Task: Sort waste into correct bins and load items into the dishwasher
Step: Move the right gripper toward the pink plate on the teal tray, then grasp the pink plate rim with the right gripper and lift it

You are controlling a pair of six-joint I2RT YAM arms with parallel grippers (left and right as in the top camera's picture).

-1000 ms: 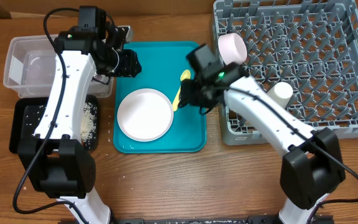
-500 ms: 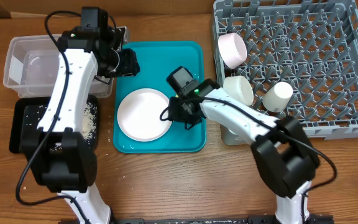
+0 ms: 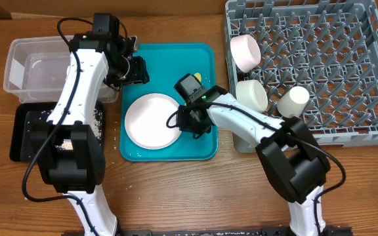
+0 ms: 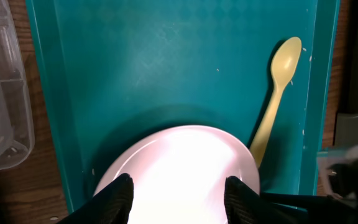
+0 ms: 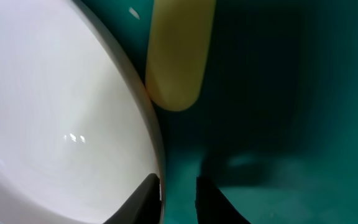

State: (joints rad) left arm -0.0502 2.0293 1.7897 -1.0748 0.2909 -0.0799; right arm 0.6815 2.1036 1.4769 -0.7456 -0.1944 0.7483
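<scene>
Spoon (image 4: 273, 99) | handle at plate (image 4: 179, 168), bowl pointing away | left hand (image 4: 180, 196) released | right hand (image 5: 178, 196) astride plate rim, grip unclear

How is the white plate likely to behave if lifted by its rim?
Probably stiff: the plate holds a clean round shape. Its glossy glaze suggests a slippery pinch. Lying flat on the teal tray, it should slide, not roll.

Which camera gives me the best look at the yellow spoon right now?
Left wrist: the spoon lies almost wholly in view on the teal tray, bowl to handle. The right wrist view shows only its handle end beside the plate; overhead, the right arm covers all but a yellow sliver.
</scene>
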